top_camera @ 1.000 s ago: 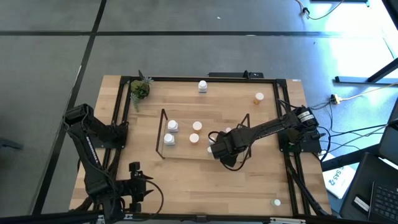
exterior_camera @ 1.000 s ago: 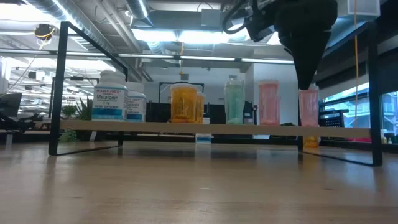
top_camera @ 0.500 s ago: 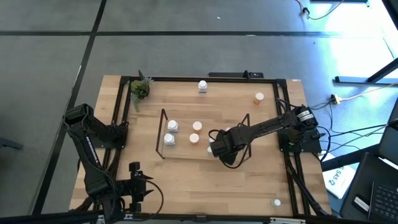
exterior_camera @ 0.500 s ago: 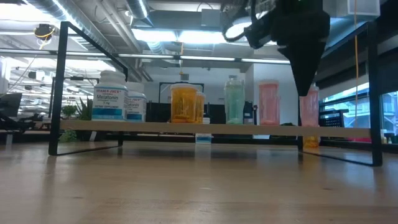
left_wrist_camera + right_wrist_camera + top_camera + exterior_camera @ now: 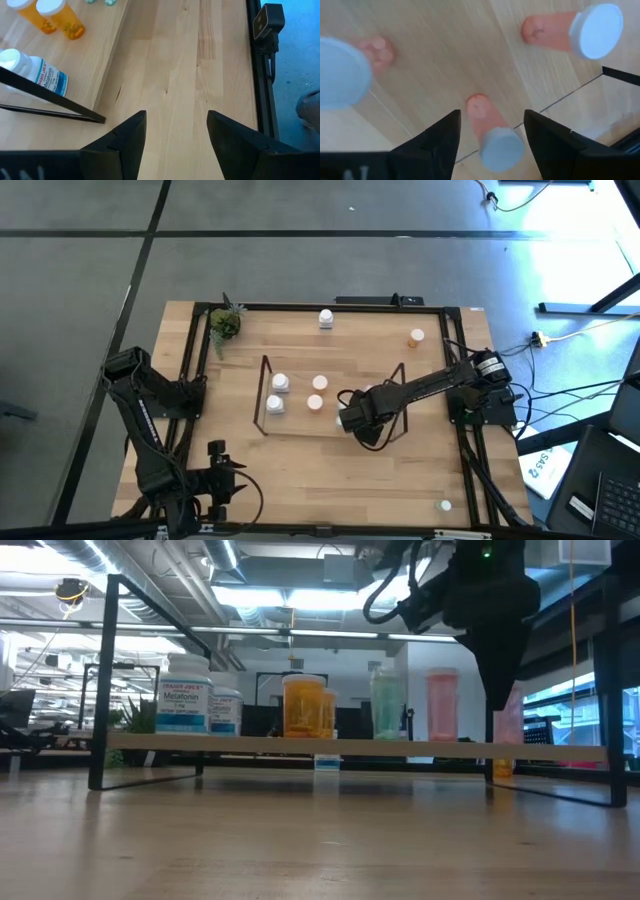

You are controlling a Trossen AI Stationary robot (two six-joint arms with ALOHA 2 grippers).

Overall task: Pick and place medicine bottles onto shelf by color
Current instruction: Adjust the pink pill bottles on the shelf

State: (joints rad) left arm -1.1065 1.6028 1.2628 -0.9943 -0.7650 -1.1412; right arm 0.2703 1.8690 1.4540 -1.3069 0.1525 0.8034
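Observation:
The shelf (image 5: 300, 420), black wire with a wood top, stands mid-table. On it stand white bottles (image 5: 185, 705), orange ones (image 5: 305, 707), a teal one (image 5: 387, 705) and pink ones (image 5: 442, 705). My right gripper (image 5: 492, 150) hangs open over the shelf's right part (image 5: 352, 415), pointing down. Its fingers stand on either side of the white cap of a small pink bottle (image 5: 490, 130) that stands on the shelf top. Whether a finger touches the cap, I cannot tell. My left gripper (image 5: 176, 117) waits open at the table's left (image 5: 197, 393).
Off the shelf stand a white bottle (image 5: 326, 318) at the far edge, an orange one (image 5: 416, 337) at the far right and one (image 5: 445, 505) at the near right. A green plant (image 5: 225, 325) is at the far left. Two more pink bottles (image 5: 570, 30) flank my right gripper.
My right gripper has come down a little over the small pink bottle. The shelf with its bottles has shifted slightly toward the table's right edge.

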